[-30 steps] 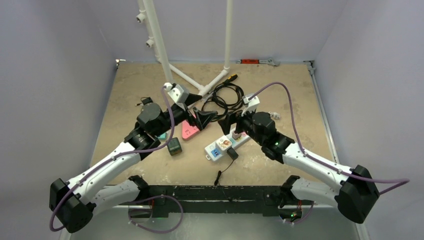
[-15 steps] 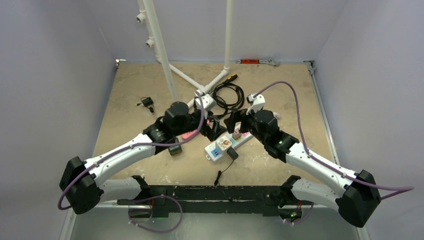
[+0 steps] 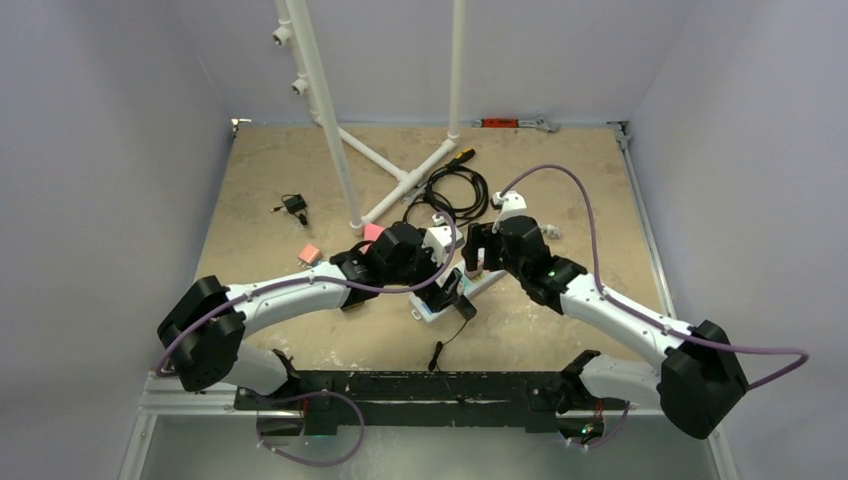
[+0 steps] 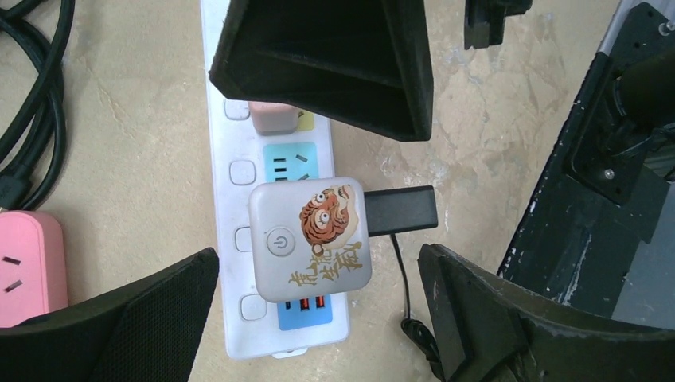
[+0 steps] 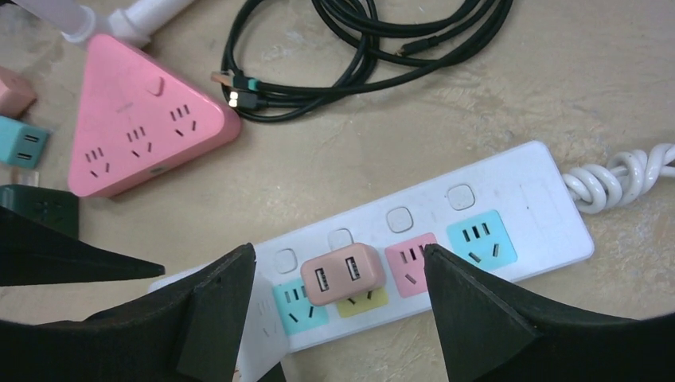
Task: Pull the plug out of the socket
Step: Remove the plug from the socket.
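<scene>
A white power strip lies mid-table; it also shows in the right wrist view and the left wrist view. A pink USB plug sits in its yellow socket. A white adapter with a tiger picture sits near the strip's end, with a black plug in its side. My right gripper is open, with its fingers on either side of the pink plug. My left gripper is open above the tiger adapter, with its fingers on either side of it. Neither gripper touches anything.
A pink triangular socket block and a coil of black cables lie beyond the strip. A small teal adapter lies at the left. A white pole frame stands behind. Small pink and black items lie at the left.
My left arm has swung right and down, from above the pink block to over the strip's near end. My right gripper has shifted slightly along the strip.
</scene>
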### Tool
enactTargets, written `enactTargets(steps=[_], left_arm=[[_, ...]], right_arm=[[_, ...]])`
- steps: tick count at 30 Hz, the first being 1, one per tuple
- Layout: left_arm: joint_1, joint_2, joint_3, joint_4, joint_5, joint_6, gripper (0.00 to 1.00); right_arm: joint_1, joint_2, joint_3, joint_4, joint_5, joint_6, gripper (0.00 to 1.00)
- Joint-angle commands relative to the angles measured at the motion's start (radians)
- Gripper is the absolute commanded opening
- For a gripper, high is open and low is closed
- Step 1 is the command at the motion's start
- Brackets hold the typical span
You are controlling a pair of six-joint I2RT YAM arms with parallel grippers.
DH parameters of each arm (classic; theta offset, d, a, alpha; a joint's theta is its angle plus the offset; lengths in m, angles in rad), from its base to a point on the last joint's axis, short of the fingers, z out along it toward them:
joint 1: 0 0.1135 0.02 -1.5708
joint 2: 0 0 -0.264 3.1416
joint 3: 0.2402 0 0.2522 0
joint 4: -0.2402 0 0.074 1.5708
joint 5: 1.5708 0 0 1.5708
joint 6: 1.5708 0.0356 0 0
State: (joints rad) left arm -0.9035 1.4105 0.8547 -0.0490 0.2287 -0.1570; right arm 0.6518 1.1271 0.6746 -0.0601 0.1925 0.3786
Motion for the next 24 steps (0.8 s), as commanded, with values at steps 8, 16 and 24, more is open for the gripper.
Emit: enactTargets(steps=[8,16,24], left_arm=[[0.001,0.072,0.054,0.020,-0.031,-0.028,0.89],[-0.009,0.118,0.064,0.013,-0.038,-0.029,0.81],[-0.019,0.142,0.073,0.000,-0.055,-0.017,0.68]], right_arm=[[0.009,0.051,0.015,-0.009,0.048,0.034,0.75],[0.052,0.073,-0.002,0.020,0.062,0.076,0.70],[0.063,0.108,-0.003,-0.009,0.167,0.130,0.68]])
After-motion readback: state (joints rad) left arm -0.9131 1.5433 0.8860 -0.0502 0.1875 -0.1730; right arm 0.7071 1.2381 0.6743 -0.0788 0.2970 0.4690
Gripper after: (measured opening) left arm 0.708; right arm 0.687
